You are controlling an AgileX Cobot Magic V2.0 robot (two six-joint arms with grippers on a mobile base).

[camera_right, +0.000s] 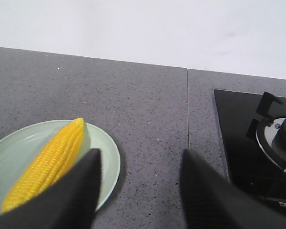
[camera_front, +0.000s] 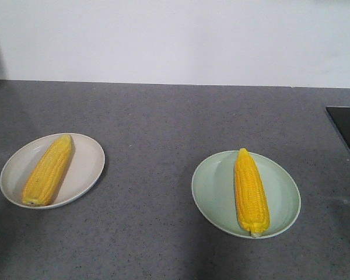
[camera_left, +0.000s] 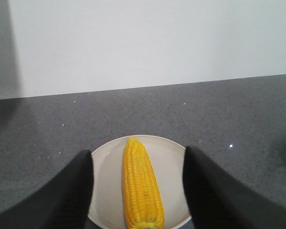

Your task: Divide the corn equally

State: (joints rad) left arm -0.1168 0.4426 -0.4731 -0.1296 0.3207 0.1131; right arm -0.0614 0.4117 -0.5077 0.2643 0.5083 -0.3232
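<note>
Your left claw (camera_left: 139,191) hangs released, its two dark fingers (camera_left: 62,195) spread to either side of the beige plate (camera_left: 102,191), gripping nothing. One corn cob (camera_left: 140,186) lies along that plate, tip pointing toward the wall. Your right claw (camera_right: 140,191) is likewise spread wide and empty, just beside the pale green plate (camera_right: 107,164), toward the black stove (camera_right: 257,143). The second corn cob (camera_right: 50,162) rests on this green plate. Both plates sit well apart on the grey counter (camera_front: 157,128).

Grey speckled countertop (camera_front: 157,134), beige plate (camera_front: 87,166), green plate (camera_front: 213,189), black hob (camera_front: 347,125)
</note>
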